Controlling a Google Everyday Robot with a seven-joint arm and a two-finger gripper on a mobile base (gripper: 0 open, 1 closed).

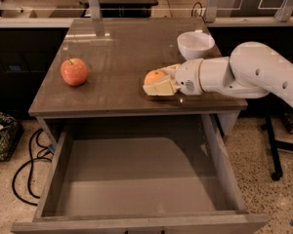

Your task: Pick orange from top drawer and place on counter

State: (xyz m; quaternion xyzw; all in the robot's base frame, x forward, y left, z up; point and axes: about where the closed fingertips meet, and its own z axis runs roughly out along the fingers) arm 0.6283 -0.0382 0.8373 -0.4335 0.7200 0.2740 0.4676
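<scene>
The orange (154, 75) is low over the counter (112, 57), right of its middle, between the cream fingers (160, 87) of my gripper (153, 80). I cannot tell whether the orange touches the surface. The gripper reaches in from the right on the white arm (234, 74) and is opening around the orange. The top drawer (136, 179) is pulled out below the counter, and nothing shows inside it.
A red apple (74, 71) sits on the counter at the left. A white bowl (196, 44) stands at the back right, just behind the arm. Black cables (27, 165) lie on the floor at the left of the cabinet.
</scene>
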